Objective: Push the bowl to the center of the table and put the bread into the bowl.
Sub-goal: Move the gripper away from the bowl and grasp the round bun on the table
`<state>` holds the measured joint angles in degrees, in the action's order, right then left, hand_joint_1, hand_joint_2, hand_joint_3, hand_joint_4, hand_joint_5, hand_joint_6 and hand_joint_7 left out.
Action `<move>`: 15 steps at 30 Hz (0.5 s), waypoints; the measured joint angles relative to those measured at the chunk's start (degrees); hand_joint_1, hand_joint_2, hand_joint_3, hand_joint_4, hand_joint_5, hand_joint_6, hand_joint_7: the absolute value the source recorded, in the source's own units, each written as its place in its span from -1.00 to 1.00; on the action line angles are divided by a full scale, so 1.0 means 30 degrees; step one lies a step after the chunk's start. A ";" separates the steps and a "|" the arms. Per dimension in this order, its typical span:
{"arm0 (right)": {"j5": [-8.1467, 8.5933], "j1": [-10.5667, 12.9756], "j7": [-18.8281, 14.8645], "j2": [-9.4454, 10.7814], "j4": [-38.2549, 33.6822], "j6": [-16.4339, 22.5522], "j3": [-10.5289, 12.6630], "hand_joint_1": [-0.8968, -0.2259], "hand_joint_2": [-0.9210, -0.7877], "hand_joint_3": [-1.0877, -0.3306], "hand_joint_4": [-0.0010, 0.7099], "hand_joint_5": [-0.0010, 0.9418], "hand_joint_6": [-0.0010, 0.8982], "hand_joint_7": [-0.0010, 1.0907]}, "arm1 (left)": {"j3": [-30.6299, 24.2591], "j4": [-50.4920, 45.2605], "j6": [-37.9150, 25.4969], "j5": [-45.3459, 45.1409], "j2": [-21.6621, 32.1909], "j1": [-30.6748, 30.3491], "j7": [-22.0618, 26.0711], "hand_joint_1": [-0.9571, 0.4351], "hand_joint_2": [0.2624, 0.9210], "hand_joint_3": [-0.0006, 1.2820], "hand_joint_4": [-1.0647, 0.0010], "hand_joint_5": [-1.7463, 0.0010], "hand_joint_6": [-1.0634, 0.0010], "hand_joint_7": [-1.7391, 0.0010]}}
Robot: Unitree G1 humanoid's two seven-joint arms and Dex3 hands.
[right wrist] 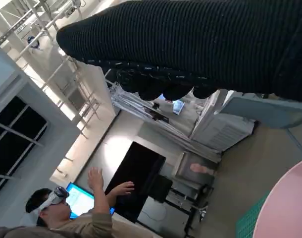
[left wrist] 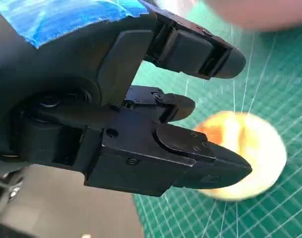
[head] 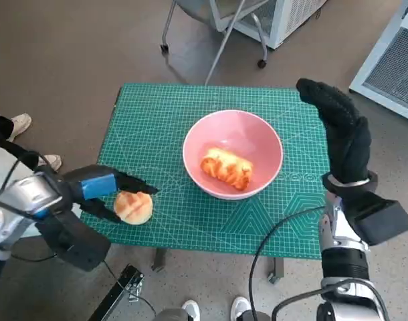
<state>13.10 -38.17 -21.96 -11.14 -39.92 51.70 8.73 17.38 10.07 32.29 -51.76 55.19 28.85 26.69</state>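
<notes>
The pink bowl [head: 233, 154] sits near the middle of the green cutting mat [head: 157, 120] holding a glazed bread roll [head: 226, 169], a round bun [head: 133, 207] lies by the mat's near-left edge between the left hand's [head: 114, 190] spread fingers [left wrist: 205, 163], and the gloved right hand [head: 341, 130] is raised flat, empty, beside the bowl.

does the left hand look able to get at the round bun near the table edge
Probably yes. The left hand is right beside the bun, its fingers spread on either side, and nothing lies between them. Whether they touch it I cannot tell.
</notes>
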 measured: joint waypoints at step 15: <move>0.0066 0.0071 -0.0050 -0.0071 0.0247 -0.0002 0.0069 -0.05 -1.00 -0.26 0.03 -0.99 -0.93 0.43 | 0.2602 0.2192 -0.1496 -0.3275 -0.1501 0.1080 -0.0567 0.62 1.00 -0.60 -0.03 0.93 -0.19 0.95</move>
<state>13.30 -37.96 -22.11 -11.35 -39.18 51.70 8.93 25.19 16.65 27.80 -61.58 50.69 32.09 24.99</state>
